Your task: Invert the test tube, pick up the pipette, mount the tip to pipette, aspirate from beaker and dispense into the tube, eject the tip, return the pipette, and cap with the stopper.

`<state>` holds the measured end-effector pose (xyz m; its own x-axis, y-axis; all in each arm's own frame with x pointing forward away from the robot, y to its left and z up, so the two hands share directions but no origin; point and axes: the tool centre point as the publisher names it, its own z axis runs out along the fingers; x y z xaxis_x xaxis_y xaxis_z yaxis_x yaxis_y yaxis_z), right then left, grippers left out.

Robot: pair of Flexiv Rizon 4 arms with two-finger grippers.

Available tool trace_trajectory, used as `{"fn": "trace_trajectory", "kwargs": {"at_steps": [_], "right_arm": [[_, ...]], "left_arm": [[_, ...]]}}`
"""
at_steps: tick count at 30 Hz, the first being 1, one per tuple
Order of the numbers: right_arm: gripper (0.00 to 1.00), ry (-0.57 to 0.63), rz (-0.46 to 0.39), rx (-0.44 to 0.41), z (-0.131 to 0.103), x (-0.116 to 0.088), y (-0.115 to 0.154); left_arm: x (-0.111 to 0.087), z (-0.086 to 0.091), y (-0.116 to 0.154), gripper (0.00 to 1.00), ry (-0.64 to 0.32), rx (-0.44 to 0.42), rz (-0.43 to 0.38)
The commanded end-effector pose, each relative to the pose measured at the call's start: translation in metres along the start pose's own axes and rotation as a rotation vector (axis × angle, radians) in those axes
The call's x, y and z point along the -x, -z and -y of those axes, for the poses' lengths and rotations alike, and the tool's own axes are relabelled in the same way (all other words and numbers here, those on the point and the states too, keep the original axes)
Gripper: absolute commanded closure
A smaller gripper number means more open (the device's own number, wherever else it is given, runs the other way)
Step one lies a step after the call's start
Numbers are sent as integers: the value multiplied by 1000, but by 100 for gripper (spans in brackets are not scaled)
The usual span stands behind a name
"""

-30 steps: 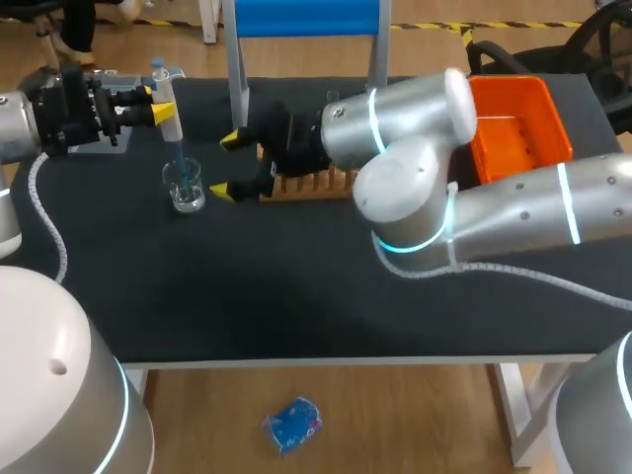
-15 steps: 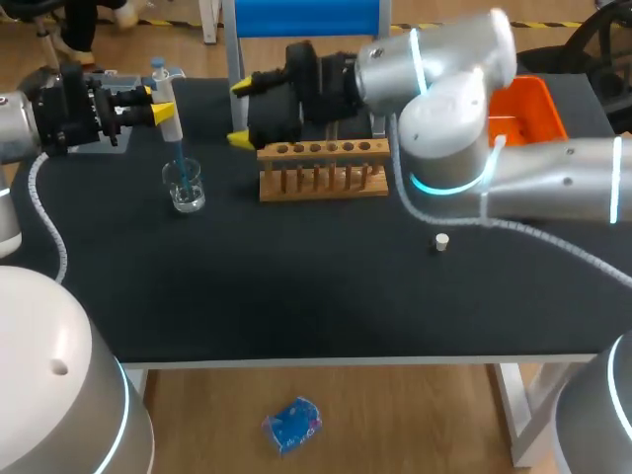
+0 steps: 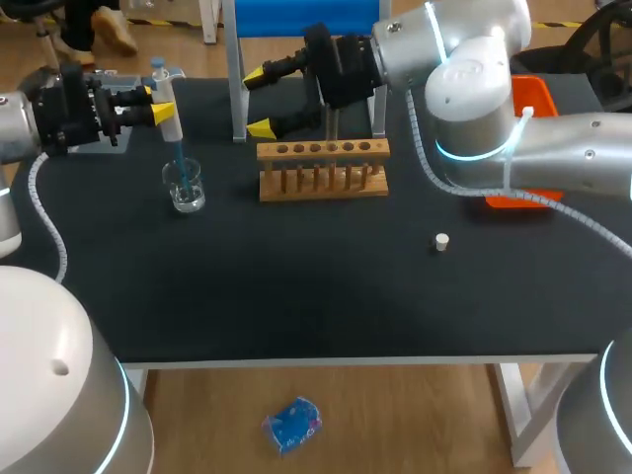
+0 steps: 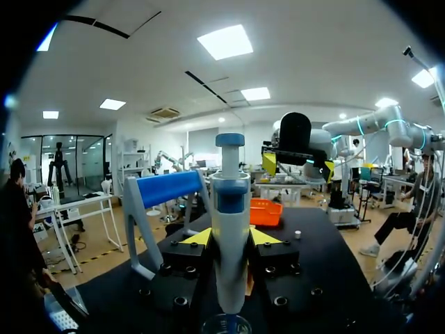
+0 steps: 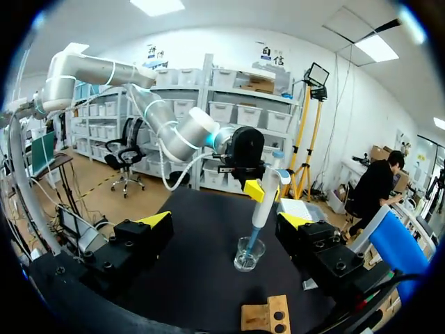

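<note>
My left jaws are closed on the barrel of the pipette (image 3: 168, 117). They keep it upright so its slim blue tip (image 3: 180, 163) dips straight down into the beaker (image 3: 185, 186), which I judge right for aspirating. The pipette is smooth white plastic with a blue plunger button; the beaker is small, round and clear. My right jaws are spread wide and empty, held high beyond the slotted wooden rack (image 3: 323, 168), probably to stay out of the way. The small pale stopper (image 3: 441, 241) sits alone on the dark matte tabletop (image 3: 296, 286). I can pick out the test tube in the rack.
</note>
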<state>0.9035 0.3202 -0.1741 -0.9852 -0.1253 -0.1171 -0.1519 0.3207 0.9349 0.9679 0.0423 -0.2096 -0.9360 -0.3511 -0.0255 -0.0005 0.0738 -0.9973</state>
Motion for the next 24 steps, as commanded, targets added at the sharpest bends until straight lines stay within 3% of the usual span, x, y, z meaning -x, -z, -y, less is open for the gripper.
{"fn": "trace_trajectory", "kwargs": {"at_steps": [1, 9, 17, 24], "right_arm": [[0, 1, -13, -2, 1, 2, 2], [0, 5, -25, 32, -14, 21, -3], [0, -36, -138, 32, -23, 37, -16], [0, -47, -168, 25, -24, 47, -26]], "left_arm": [[0, 0, -1, 100, -1, 0, 1], [0, 0, -1, 100, -1, 0, 1], [0, 0, -1, 100, -1, 0, 1], [0, 0, -1, 100, -1, 0, 1]]}}
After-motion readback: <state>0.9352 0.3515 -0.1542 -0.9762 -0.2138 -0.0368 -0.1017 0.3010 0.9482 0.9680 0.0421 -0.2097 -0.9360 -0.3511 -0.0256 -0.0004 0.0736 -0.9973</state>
